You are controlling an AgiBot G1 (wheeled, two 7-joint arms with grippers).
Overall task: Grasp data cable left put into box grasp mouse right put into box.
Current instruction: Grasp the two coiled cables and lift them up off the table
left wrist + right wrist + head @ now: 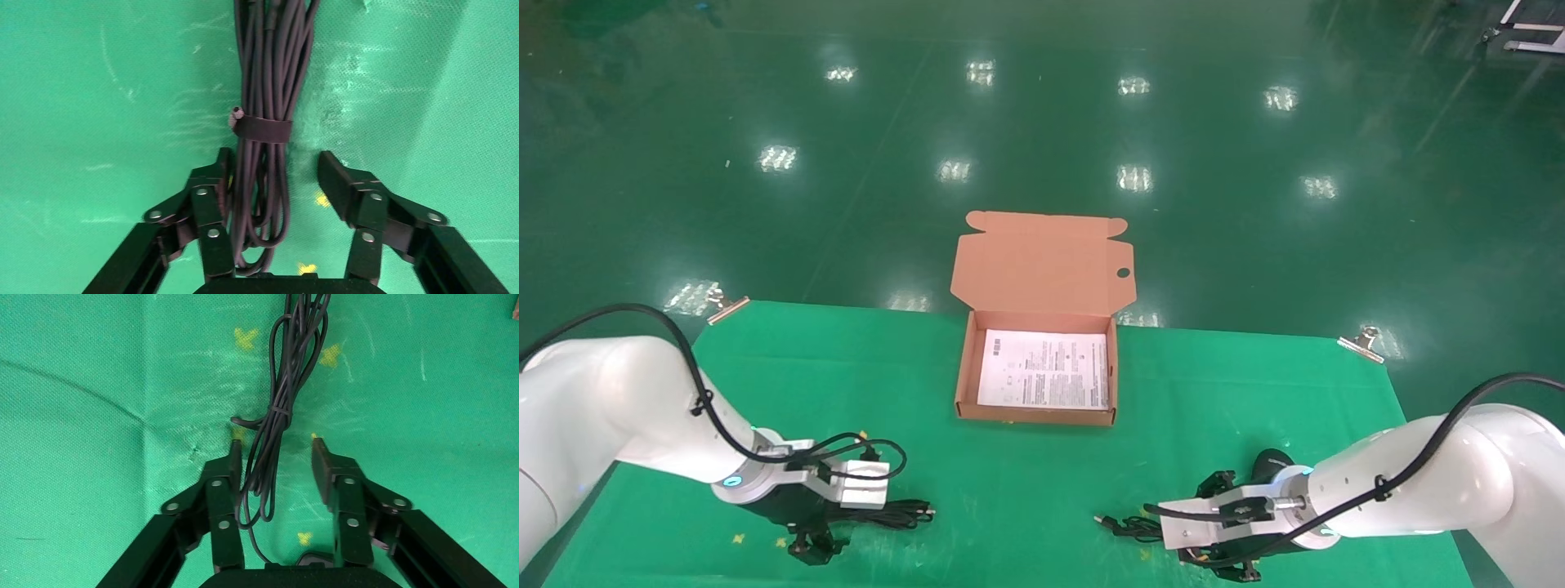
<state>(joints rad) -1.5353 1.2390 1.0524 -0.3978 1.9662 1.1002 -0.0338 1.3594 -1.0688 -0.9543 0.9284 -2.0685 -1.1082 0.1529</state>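
The data cable (264, 79), a black bundle tied with a strap at its middle, lies on the green cloth. My left gripper (275, 162) is open and low over it, with the cable's looped end between the jaws against one finger. In the head view the cable (903, 513) lies just right of the left gripper (815, 545). My right gripper (276, 447) is open over the mouse's bundled cord (278, 410). A sliver of the black mouse (312, 558) shows by the palm. In the head view the mouse (1271, 464) sits just behind the right gripper (1223, 563). The open box (964, 376) stands mid-table.
The box's lid (1042, 261) stands open at the back over the table's far edge. A white printed sheet (1046, 369) covers the box bottom. The green cloth (1042, 490) is clipped at the far corners by metal clips (1361, 343). Yellow marks (246, 337) dot the cloth.
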